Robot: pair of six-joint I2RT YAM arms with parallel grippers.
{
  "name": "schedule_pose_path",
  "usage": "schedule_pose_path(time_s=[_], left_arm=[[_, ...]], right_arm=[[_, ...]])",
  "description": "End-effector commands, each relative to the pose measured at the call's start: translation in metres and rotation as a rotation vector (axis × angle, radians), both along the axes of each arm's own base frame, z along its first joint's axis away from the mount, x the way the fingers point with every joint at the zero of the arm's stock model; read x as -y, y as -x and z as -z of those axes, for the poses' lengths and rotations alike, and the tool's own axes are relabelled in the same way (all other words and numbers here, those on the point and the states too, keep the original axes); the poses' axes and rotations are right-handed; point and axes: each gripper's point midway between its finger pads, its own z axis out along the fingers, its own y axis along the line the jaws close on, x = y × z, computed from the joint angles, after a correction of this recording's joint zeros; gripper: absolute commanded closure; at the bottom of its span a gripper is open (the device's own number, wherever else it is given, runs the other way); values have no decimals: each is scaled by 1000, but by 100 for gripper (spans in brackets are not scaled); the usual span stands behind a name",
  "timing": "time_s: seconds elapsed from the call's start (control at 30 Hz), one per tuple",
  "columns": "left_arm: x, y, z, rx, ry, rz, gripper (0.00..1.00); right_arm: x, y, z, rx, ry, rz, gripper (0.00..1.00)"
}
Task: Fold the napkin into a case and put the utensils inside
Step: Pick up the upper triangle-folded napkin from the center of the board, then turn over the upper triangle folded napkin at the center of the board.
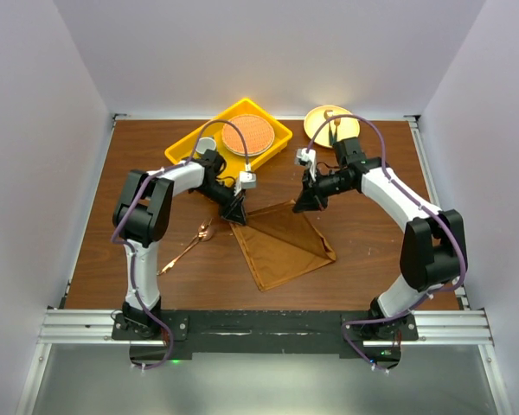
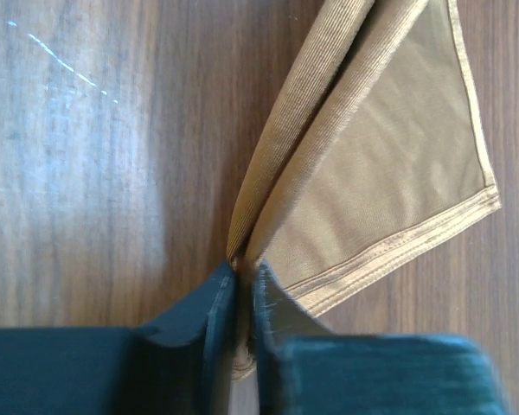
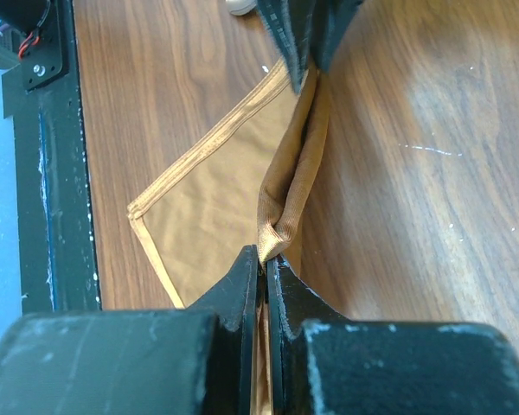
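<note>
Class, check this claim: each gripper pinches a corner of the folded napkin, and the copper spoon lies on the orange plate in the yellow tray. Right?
Wrong about the spoon: the top view shows it on the table, left of the napkin. The left gripper and right gripper do pinch its corners.

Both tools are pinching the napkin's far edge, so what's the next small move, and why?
Probably lift both together slightly and draw the pinched edge toward the near side. The left tool and right tool each clamp a fold of the napkin, which is not yet a narrow pouch.
</note>
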Motion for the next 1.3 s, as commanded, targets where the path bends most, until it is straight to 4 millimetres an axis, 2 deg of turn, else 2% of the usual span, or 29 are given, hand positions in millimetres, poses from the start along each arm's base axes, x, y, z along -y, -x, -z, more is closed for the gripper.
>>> schedule_pose_path(time_s=[0.0,0.03,0.17,0.2,0.23,0.3,0.33,0.4,0.43,0.47,0.53,0.57,0.63,0.67,0.7,0.73,0.8,0.83,0.87,0.9,0.93,0.97,1.0,1.07,1.1,1.13,1.2,1.23,1.27], left_arm=[[-1,-4,-15,37,48,27,92],[0,-4,-19,45,56,28,100],[0,-18,-43,94,51,-38,100],[3,-32,-58,163,65,-67,100],[2,-39,-63,189,47,-95,100],[7,-64,-97,292,72,-159,100],[6,-77,-107,339,60,-202,100],[12,-104,-144,440,95,-282,100],[10,-116,-155,492,78,-319,100],[15,-129,-179,556,97,-337,100],[23,-146,-199,638,98,-365,100],[34,-152,-218,707,113,-355,100],[39,-170,-235,827,107,-390,100],[47,-172,-238,892,100,-368,100],[49,-178,-246,961,103,-375,100],[45,-181,-237,1010,53,-377,100],[46,-179,-239,1075,46,-369,100],[43,-171,-213,1072,10,-322,100],[41,-163,-211,1092,5,-296,100],[40,-154,-199,1089,-9,-265,100],[37,-138,-165,1051,-46,-217,100],[36,-127,-160,1046,-46,-198,100],[32,-108,-128,988,-76,-165,100],[36,-79,-108,942,-84,-113,100],[32,-58,-81,889,-109,-75,100],[35,-42,-78,880,-101,-45,100],[30,-13,-53,828,-124,1,100],[32,-1,-49,821,-127,28,100],[30,6,-43,812,-144,40,100]], right_arm=[[-2,7,-17,48,-28,-20,100],[-1,6,-19,56,-25,-15,100],[9,-4,-31,136,15,40,100],[12,-7,-40,163,12,63,100],[20,-15,-45,181,18,103,100],[32,-35,-61,255,24,182,100],[44,-45,-72,292,20,227,100],[58,-67,-94,389,20,293,100],[71,-77,-105,438,25,337,100],[78,-91,-119,514,26,373,100],[96,-111,-134,628,60,447,100],[101,-122,-156,746,47,468,100],[111,-132,-163,853,66,499,100],[114,-139,-180,954,53,505,100],[116,-141,-174,1003,77,490,100],[117,-143,-174,1038,87,485,100],[118,-141,-165,1115,115,440,100],[112,-135,-157,1123,111,391,100],[111,-125,-138,1143,142,330,100],[108,-117,-127,1147,146,288,100],[99,-102,-111,1131,121,213,100],[94,-84,-85,1140,144,133,100],[90,-72,-68,1135,154,81,100],[80,-33,-20,1111,185,-73,100],[78,-20,-7,1105,193,-120,100],[78,6,25,1028,201,-179,100],[70,32,37,1070,204,-299,100],[70,51,57,1013,203,-342,100],[65,62,62,1039,201,-407,100]])
